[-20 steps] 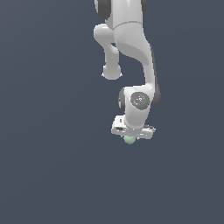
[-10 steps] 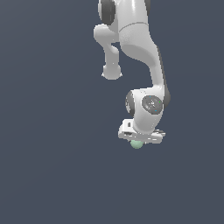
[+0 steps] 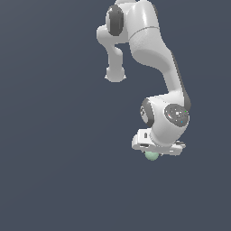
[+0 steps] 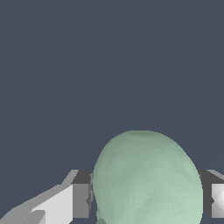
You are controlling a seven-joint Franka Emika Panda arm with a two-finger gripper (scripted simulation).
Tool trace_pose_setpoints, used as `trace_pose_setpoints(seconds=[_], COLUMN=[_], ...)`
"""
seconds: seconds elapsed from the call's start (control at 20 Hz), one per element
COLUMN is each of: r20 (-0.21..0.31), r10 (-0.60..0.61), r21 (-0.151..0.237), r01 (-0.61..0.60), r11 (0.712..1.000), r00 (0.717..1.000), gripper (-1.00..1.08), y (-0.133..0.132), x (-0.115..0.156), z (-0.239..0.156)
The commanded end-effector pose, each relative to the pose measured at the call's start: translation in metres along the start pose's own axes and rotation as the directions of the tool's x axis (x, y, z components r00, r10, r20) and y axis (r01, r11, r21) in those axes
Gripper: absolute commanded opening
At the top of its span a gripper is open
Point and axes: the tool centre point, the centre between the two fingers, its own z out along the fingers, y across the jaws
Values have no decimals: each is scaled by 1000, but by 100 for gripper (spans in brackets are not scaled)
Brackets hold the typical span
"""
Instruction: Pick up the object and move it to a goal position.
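Plain dark slate backdrop, no goal marker visible. Gripper (image 3: pixel 152 153) clamped on object (image 4: pixel 146 179), held between both fingers (image 4: pixel 81 200). Risk: rounded shape slipping out under fast motion.

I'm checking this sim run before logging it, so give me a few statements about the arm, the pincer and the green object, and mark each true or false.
1. The pincer has the mint-green object between its fingers. True.
2. The object lies apart from the arm on the exterior view's left. False: it sits right under the pincer.
3. In the wrist view the object fills the gap between the two fingers. True.
4. The object is red. False: it is pale mint green.
5. A second object lies beside it. False: only one object shows.
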Motion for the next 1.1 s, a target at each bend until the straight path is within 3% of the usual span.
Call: trace_pose_setpoints(seconds=[0.0,0.45,1.05], r20=[0,0,0], r10=[0,0,0], r21=[0,0,0], r01=[0,0,0], r11=[1000,1000,1000], r00=[1000,1000,1000], gripper=[-100,-100,-100], y=[-10,-36,-46], x=[7,25,32], z=[-3,-10,-12])
